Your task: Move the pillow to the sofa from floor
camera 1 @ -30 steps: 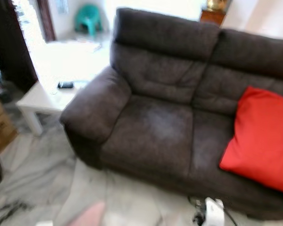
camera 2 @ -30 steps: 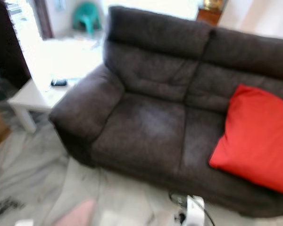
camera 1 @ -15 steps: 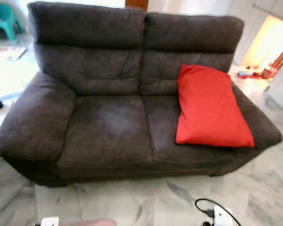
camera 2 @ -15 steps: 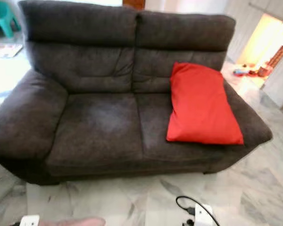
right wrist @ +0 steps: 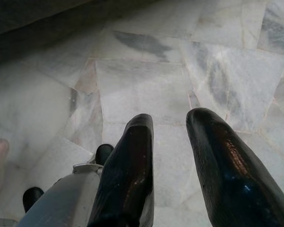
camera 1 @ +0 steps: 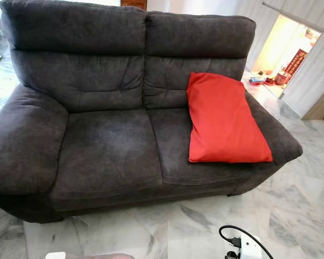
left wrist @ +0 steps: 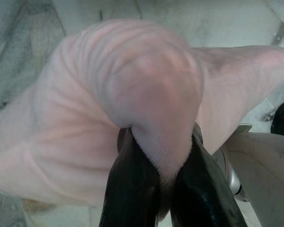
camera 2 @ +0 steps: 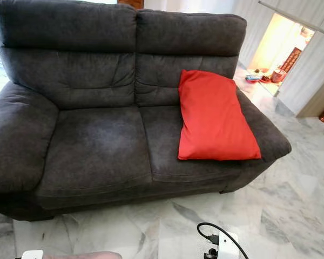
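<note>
a pale pink pillow [left wrist: 109, 118] is seen pinched between the two black fingers [left wrist: 132, 189] of the left gripper [left wrist: 163, 184], its cloth bunched and creased above the tips; a sliver of the same pink is caught at the bottom edge of the left eye view, low over the marble floor [camera 1: 291, 210] and just in front of the dark grey two-seat sofa [camera 1: 108, 145]. the pillow is thus held off the floor by the left arm, not yet laid on the seat. the right gripper [right wrist: 173, 137] is pictured over the marble tiles with its fingers parted and nothing between them (a gap of bare floor is visible). a red cushion [camera 1: 224, 121] is propped on the sofa's right-hand seat, leaning against the backrest. a white part of the right gripper with a black cable is seen above the floor near the sofa's front. a lit doorway [camera 1: 283, 54] is visible behind the sofa's right arm.
</note>
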`<state>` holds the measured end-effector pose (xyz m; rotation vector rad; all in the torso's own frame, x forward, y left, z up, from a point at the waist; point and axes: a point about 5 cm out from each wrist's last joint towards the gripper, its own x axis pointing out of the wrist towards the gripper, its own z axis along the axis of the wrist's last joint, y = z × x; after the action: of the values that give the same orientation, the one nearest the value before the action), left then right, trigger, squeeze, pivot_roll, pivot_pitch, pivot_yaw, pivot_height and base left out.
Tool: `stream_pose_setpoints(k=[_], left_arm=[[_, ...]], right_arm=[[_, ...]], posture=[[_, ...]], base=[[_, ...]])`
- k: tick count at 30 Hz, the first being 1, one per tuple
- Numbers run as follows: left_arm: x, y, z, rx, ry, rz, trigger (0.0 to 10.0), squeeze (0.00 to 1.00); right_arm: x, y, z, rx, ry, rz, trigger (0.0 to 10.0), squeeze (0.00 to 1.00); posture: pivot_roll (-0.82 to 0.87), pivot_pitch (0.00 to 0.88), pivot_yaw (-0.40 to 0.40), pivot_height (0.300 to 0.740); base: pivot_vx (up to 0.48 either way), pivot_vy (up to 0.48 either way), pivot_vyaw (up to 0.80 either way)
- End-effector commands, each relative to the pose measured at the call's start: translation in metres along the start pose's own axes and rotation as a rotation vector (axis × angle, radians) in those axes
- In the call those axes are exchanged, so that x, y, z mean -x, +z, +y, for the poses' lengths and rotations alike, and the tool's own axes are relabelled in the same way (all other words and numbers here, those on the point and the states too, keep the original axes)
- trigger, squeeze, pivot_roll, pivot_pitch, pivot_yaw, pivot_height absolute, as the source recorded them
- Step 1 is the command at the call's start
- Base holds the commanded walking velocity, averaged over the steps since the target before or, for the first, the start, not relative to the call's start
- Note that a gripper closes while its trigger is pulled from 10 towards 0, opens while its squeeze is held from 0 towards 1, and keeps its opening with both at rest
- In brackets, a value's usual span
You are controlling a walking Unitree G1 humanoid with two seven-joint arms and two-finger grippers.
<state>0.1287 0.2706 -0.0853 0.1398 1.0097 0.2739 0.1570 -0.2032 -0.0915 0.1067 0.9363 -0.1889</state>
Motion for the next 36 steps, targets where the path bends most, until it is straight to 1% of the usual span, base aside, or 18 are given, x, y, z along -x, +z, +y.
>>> stream_pose_setpoints(k=[1, 6, 9, 30, 33, 36], left_arm=[[0.0, 0.0137, 0.0339, -0.067, 0.043, -0.032, 10.0, 0.0], [0.0006, 0.0143, 0.0358, -0.04, 0.085, -0.055, 10.0, 0.0], [0.0007, 0.0139, 0.0358, -0.041, 0.086, -0.054, 10.0, 0.0], [0.0006, 0.0119, 0.0343, -0.034, 0.051, -0.036, 10.0, 0.0], [0.0004, 0.0111, 0.0329, -0.033, 0.023, -0.024, 10.0, 0.0], [0.0004, 0.0112, 0.0327, -0.039, 0.018, -0.022, 10.0, 0.0]], right_arm=[[0.0055, -0.0057, -0.0332, -0.253, 0.003, 0.006, 10.0, 0.0], [0.0055, -0.0058, -0.0327, -0.23, 0.021, 0.015, 10.0, 0.0], [0.0055, -0.006, -0.0328, -0.231, 0.022, 0.015, 10.0, 0.0], [0.0058, -0.0072, -0.0329, -0.228, 0.023, 0.019, 10.0, 0.0], [0.0058, -0.0074, -0.0327, -0.229, 0.021, 0.02, 10.0, 0.0], [0.0059, -0.0075, -0.0328, -0.229, 0.02, 0.02, 10.0, 0.0]], posture=[[0.0, 0.0, -0.042, 0.74], [0.0, 0.0, -0.044, 0.74], [0.0, 0.0, -0.044, 0.74], [0.01, 0.0, -0.042, 0.74], [0.0, 0.0, -0.04, 0.74], [0.0, 0.0, -0.04, 0.74]], base=[[0.0, 0.0, 0.0], [0.0, 0.0, 0.0], [0.0, 0.0, 0.0], [0.0, 0.0, 0.0], [0.0, 0.0, 0.0], [0.0, 0.0, 0.0]])
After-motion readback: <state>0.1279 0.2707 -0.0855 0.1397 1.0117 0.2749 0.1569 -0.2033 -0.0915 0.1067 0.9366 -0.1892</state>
